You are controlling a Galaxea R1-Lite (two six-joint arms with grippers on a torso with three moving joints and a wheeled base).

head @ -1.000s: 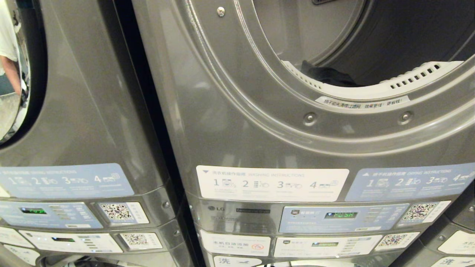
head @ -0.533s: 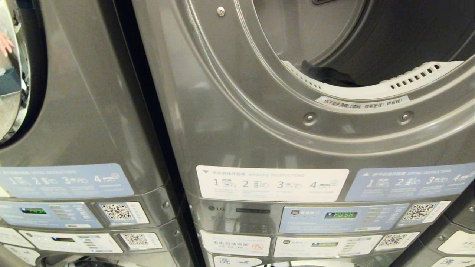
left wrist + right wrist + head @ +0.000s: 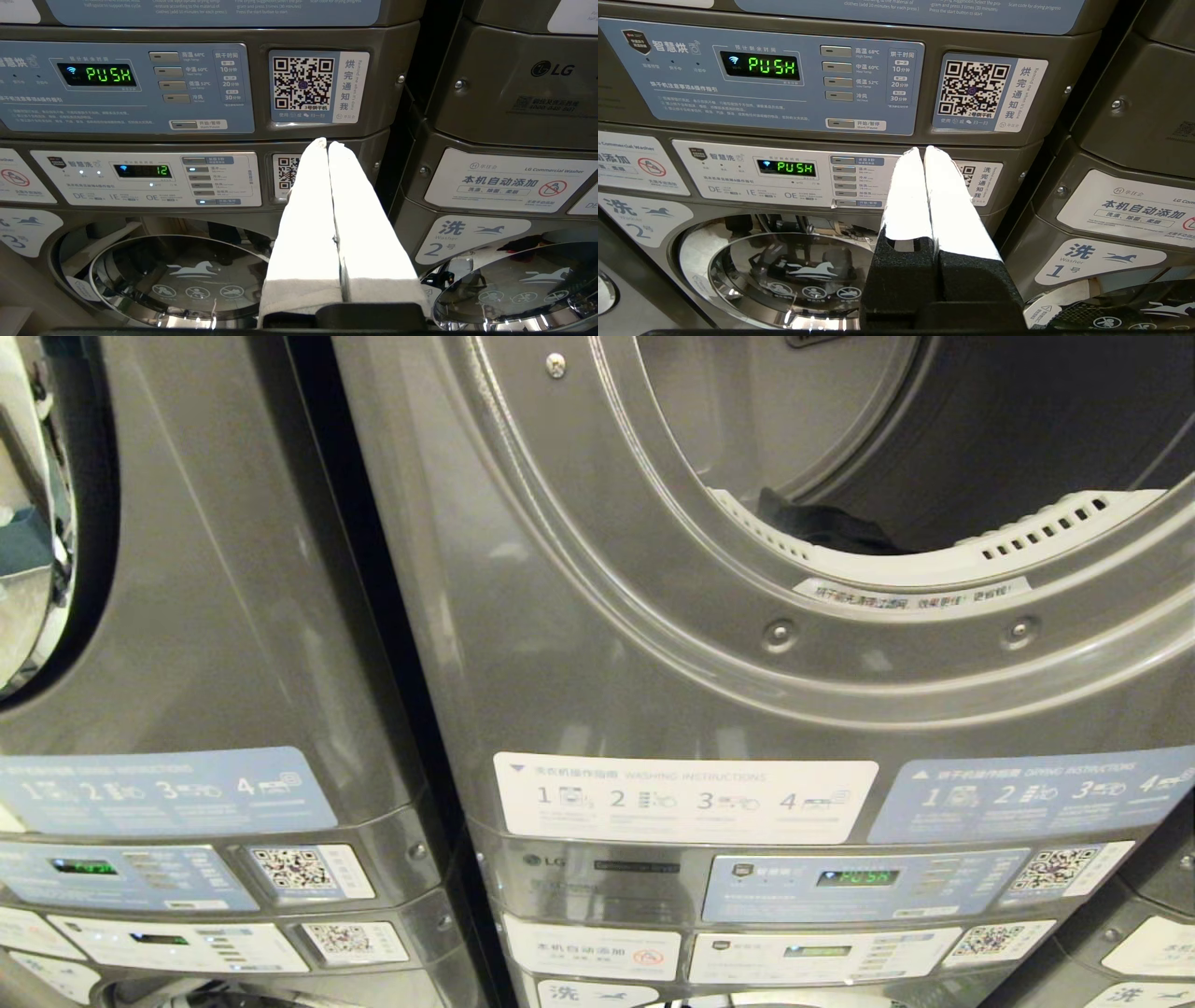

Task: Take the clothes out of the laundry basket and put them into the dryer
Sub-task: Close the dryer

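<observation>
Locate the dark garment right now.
Head view, upper right: the dark garment lies inside the open dryer drum, at the left end of the white vented lip.

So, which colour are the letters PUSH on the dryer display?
Bright green on a black display, clearest in the right wrist view.

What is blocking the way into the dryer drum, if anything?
Nothing visible blocks it: the dryer stands with its opening uncovered, and only a dark garment lies inside at the drum's lower edge. The laundry basket is not in view.
</observation>
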